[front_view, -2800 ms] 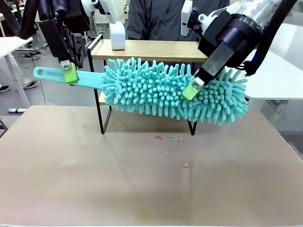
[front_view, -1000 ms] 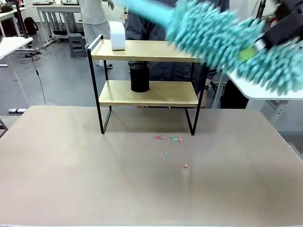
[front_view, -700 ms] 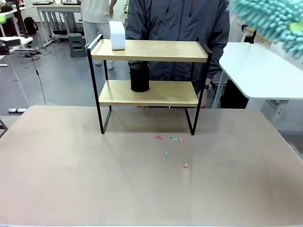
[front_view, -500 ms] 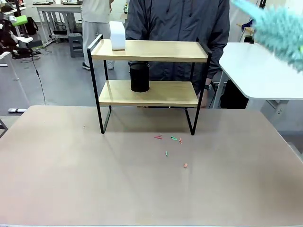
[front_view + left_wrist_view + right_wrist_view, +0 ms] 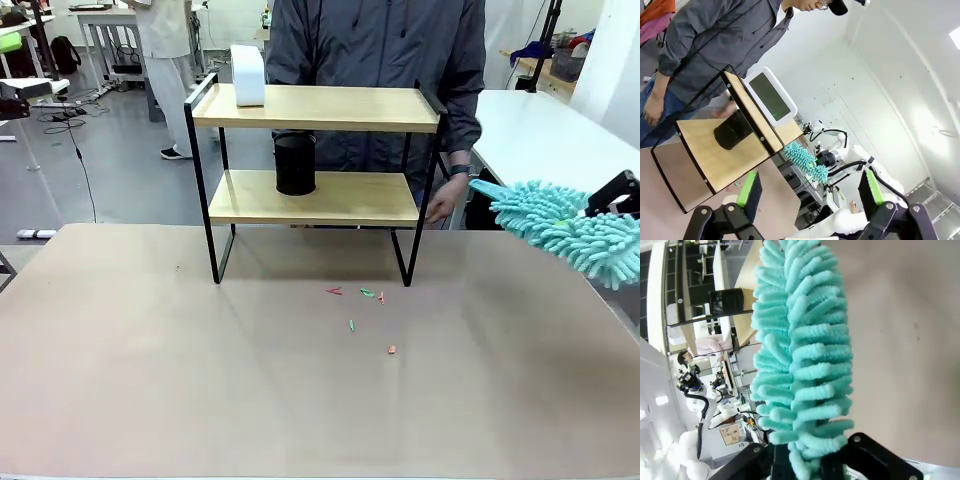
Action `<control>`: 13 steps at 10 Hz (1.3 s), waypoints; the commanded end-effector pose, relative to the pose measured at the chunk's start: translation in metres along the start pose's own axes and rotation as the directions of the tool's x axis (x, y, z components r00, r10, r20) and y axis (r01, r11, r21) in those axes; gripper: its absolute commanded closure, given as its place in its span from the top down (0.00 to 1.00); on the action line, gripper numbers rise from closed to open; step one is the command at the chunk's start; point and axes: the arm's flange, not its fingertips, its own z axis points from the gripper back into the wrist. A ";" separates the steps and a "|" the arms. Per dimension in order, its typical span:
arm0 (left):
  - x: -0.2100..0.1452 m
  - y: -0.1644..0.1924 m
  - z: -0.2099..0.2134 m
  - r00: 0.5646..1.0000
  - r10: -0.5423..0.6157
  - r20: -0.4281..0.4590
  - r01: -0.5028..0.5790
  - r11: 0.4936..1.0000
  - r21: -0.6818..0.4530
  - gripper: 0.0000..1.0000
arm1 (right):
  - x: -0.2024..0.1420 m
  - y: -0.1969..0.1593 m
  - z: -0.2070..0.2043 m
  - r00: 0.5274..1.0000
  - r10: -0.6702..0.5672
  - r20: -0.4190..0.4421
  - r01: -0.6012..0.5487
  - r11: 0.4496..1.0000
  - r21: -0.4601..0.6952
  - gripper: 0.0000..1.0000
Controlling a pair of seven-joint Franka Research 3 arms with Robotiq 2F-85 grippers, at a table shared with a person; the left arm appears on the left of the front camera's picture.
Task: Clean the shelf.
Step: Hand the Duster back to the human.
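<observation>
- The shelf (image 5: 315, 150) stands at the far middle of the tan table (image 5: 200, 380), a person in a dark jacket (image 5: 375, 45) close behind it.
- A white box (image 5: 247, 75) sits at the left end of its top board; a black cylindrical cup (image 5: 295, 163) stands on the lower board.
- Small coloured scraps (image 5: 362, 305) lie on the table just in front of the shelf's right leg.
- At the right edge, the right claw (image 5: 805, 460) is clamped on a teal chenille duster (image 5: 570, 230), held above the table's right side, well apart from the shelf.
- The left claw (image 5: 807, 190) stands wide apart with nothing between its green pads (image 5: 746, 181); it seems raised and aimed toward the shelf, though its wrist view is strongly tilted.
</observation>
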 end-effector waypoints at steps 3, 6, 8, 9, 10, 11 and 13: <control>-0.002 -0.002 -0.005 1.000 0.000 -0.015 0.000 1.000 -0.009 1.00 | -0.014 0.020 0.021 0.998 0.062 0.015 -0.062 0.998 0.002 0.00; -0.002 -0.002 -0.005 1.000 0.000 -0.015 0.000 1.000 -0.009 1.00 | -0.014 0.020 0.021 0.998 0.062 0.015 -0.062 0.998 0.002 0.00; -0.002 -0.002 -0.005 1.000 0.000 -0.015 0.000 1.000 -0.009 1.00 | -0.014 0.020 0.021 0.998 0.062 0.015 -0.062 0.998 0.002 0.00; -0.002 -0.002 -0.005 1.000 0.000 -0.015 0.000 1.000 -0.009 1.00 | -0.014 0.020 0.021 0.998 0.062 0.015 -0.062 0.998 0.002 0.00; -0.002 -0.002 -0.005 1.000 0.000 -0.015 0.000 1.000 -0.009 1.00 | -0.014 0.020 0.021 0.998 0.062 0.015 -0.062 0.998 0.002 0.00; -0.002 -0.002 -0.005 1.000 0.000 -0.015 0.000 1.000 -0.009 1.00 | -0.014 0.019 0.019 0.997 0.071 0.020 -0.071 0.998 0.001 0.16; -0.002 -0.002 -0.005 1.000 0.000 -0.015 0.000 1.000 -0.009 1.00 | -0.016 0.019 0.016 0.996 0.081 0.020 -0.082 0.996 0.018 0.71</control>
